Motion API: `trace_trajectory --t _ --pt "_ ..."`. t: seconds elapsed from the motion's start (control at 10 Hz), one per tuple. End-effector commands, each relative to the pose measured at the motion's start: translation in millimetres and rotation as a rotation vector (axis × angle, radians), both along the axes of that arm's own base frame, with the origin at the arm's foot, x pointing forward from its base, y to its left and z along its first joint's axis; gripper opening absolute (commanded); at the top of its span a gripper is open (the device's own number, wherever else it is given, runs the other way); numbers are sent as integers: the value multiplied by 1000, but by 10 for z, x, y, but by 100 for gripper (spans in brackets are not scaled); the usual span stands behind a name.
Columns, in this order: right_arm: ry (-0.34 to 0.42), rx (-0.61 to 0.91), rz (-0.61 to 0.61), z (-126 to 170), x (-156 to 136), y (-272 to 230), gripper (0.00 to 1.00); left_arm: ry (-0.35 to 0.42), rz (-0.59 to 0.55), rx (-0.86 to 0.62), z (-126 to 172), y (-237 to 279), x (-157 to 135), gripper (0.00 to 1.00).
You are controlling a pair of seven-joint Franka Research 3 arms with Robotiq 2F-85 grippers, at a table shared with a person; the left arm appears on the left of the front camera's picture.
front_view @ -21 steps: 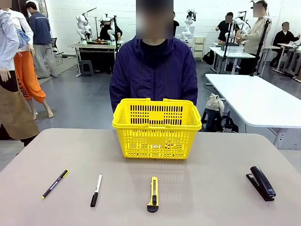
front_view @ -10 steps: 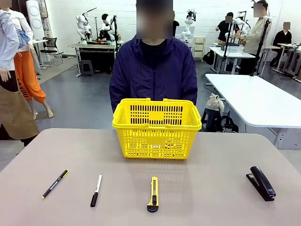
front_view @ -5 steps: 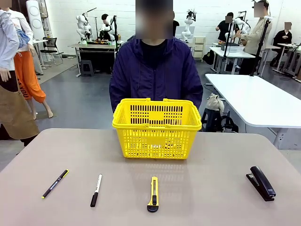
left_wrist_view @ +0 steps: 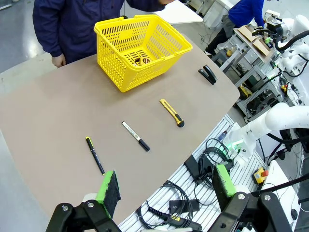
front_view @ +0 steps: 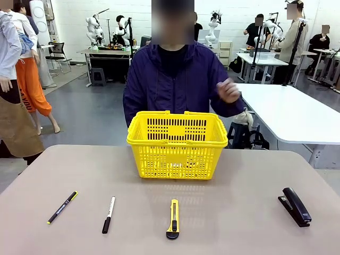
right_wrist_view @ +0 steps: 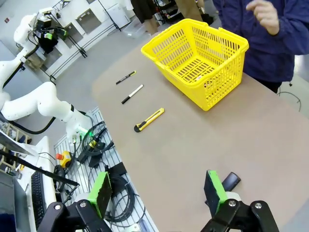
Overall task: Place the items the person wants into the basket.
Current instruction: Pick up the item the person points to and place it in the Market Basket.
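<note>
Left gripper and right gripper are both wide open w/ nothing btw the pads, high above the table. The person holds one hand up, loosely curled, nothing seen in it. Basket stands at far middle, in front of person; pen near left, stapler near right.

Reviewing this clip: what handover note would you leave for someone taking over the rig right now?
Left end effector: open, empty, high over the table's near edge.
Right end effector: open, empty, high near the stapler.
Basket mid-table before the person, whose hand is raised; what looks like the tape measure lies inside.
Pen and stapler lie on the table, untouched, marker and utility knife between them.
Left: pen and stapler, if the person wants them.
</note>
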State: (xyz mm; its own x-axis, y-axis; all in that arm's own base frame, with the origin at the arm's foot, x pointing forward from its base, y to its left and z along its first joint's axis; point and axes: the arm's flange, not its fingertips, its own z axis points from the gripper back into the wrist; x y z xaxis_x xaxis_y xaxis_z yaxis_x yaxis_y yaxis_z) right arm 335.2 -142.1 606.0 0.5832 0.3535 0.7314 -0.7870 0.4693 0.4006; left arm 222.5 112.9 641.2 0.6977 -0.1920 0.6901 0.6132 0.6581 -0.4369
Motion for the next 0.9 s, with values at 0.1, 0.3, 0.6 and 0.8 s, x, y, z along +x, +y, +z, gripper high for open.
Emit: trace_trajectory --t 0.1,0.3,0.6,0.8 --pt "-2 6 1 -10 18 11 100 -11 -14 -7 1 20 1 100" --pt "-2 6 1 -10 18 11 100 -11 -14 -7 1 20 1 100" --pt "-2 6 1 -10 18 11 100 -11 -14 -7 1 20 1 100" --pt "-2 6 1 -10 18 11 100 -11 -14 -7 1 20 1 100"
